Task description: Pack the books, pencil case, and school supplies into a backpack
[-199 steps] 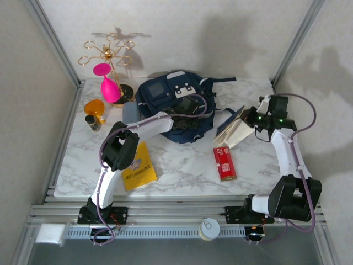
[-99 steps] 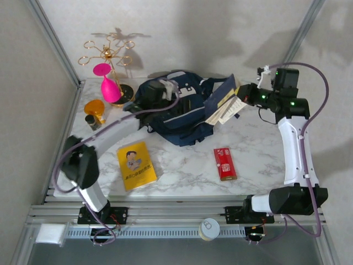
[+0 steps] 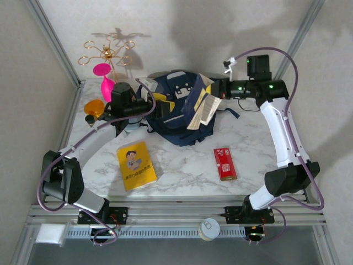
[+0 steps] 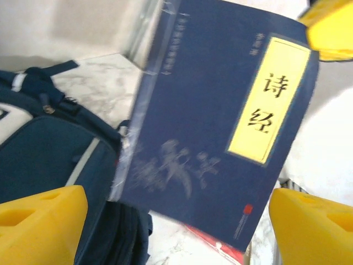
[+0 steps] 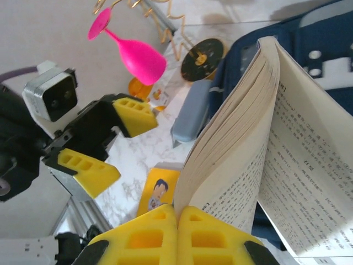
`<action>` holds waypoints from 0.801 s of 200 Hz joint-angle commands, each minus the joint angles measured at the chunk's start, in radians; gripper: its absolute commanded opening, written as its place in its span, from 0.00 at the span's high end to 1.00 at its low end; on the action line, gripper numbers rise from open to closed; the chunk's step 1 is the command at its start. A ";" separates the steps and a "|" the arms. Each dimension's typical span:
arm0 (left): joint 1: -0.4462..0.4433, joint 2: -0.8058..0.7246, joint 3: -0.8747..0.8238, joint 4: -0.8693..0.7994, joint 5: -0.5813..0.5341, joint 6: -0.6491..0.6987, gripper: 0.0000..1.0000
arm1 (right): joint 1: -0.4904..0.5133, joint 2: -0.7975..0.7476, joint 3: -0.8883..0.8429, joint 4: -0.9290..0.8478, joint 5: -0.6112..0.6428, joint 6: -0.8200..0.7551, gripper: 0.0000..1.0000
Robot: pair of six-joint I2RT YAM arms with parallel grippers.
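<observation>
near edge: yellow book point(image 3: 137, 165) and red supplies pack point(image 3: 225, 163) flat on marble top point(image 3: 182, 160), well apart. pencil case point(image 5: 190, 113) beside backpack point(image 3: 171, 124), mostly hidden under left arm from above. left gripper point(image 5: 132, 146) spread wide, holds nothing. right gripper point(image 5: 176, 212) clamped on open navy book point(image 4: 209, 127) above backpack; cover readable, nearly whole in left wrist view.

Navy backpack point(image 3: 171, 118), pale grey trim, white patches. The navy book point(image 4: 209, 127) flashes a yellow label with dark characters. There's the yellow book point(image 3: 136, 164) with its cartoon figure, and the red pack point(image 3: 225, 163) in white print, on a white, grey-veined marble table point(image 3: 182, 160). Left claw point(image 5: 129, 146) and right claw point(image 5: 176, 212), bright yellow. Hot-pink glass point(image 5: 135, 52)!
</observation>
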 commanded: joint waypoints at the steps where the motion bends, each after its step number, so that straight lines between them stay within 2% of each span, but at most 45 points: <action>1: 0.028 0.047 0.026 0.069 0.167 0.068 0.15 | 0.049 0.016 0.053 0.001 -0.051 -0.050 0.98; 13: 0.037 0.076 0.029 0.120 0.202 0.043 0.14 | 0.062 0.021 0.061 0.007 -0.064 -0.063 0.98; 27: 0.047 0.115 0.082 0.009 0.267 0.146 0.15 | 0.076 0.028 0.072 -0.002 -0.080 -0.084 0.98; 35: 0.054 0.133 0.109 -0.033 0.267 0.185 0.16 | 0.085 0.034 0.078 -0.006 -0.086 -0.095 0.98; 62: 0.060 0.191 0.162 -0.047 0.289 0.187 0.18 | 0.114 0.057 0.118 -0.044 -0.102 -0.135 0.98; 91: 0.061 0.217 0.215 -0.093 0.305 0.225 0.15 | 0.131 0.060 0.123 -0.049 -0.127 -0.145 0.98; 115: 0.055 0.257 0.272 -0.125 0.407 0.249 0.15 | 0.153 0.060 0.130 -0.041 -0.154 -0.153 0.98; 128: 0.048 0.270 0.308 -0.221 0.456 0.336 0.16 | 0.156 0.054 0.125 -0.035 -0.163 -0.156 0.98; 146: 0.040 0.288 0.378 -0.463 0.490 0.533 0.18 | 0.155 0.044 0.109 -0.020 -0.160 -0.155 0.98; 160: 0.039 0.302 0.413 -0.540 0.550 0.579 0.24 | 0.155 0.044 0.101 -0.015 -0.148 -0.155 0.98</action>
